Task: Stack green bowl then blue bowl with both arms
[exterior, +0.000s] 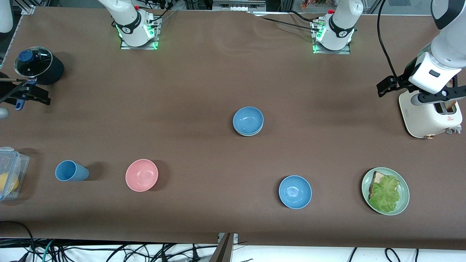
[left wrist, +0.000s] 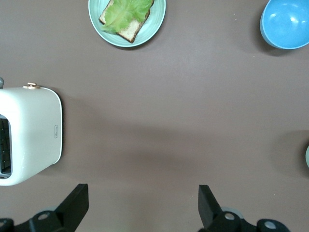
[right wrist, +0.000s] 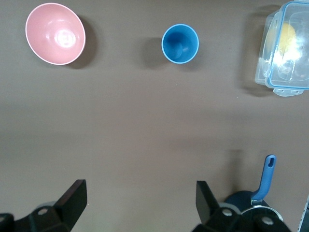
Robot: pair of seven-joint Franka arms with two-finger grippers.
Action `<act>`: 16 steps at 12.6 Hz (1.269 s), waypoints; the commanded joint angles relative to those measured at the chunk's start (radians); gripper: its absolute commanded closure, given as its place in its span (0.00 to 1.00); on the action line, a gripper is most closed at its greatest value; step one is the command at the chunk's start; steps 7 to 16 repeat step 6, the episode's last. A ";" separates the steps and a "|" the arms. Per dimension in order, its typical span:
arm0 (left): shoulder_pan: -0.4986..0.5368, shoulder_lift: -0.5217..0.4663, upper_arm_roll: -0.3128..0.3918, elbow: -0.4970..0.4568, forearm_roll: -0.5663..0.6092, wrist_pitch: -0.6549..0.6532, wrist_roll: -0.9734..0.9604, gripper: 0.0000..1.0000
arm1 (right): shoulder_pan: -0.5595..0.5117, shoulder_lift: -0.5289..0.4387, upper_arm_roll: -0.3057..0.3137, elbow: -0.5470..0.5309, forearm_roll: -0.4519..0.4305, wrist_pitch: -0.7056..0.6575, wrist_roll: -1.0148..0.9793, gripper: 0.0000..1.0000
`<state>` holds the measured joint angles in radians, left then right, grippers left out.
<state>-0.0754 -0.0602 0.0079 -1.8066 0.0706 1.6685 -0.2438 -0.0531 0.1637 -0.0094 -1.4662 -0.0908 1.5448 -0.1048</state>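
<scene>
Task items: one small round sky-blue bowl (exterior: 248,120) sits nested in a small pale mint-green bowl (left wrist: 307,157) at mid-surface. Only a thin rim of the green bowl shows under it. A second, identical sky-blue bowl (exterior: 295,191) stands alone, nearer the front camera and toward the left arm's end.

Surroundings on the brown surface (exterior: 204,80), one of each:
- Toward the right arm's end: round pink bowl (exterior: 141,175), blue plastic cup (exterior: 71,171) standing upright, clear lidded plastic container (exterior: 9,174), dark pot with a glass lid (exterior: 36,66).
- Toward the left arm's end: white toaster (exterior: 429,116), flat green plate (exterior: 403,189) carrying toast and lettuce.

Nothing lies between the two blue bowls.

Left tool (left wrist: 142,208): up beside the toaster, fingers spread wide, empty. Right tool (right wrist: 139,200): up beside the pot, fingers spread wide, empty. Both are well apart from the bowls.
</scene>
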 commanded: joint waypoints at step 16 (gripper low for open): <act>0.008 0.014 -0.008 0.041 -0.046 -0.027 0.012 0.00 | -0.001 0.002 -0.004 0.012 0.011 -0.003 -0.016 0.00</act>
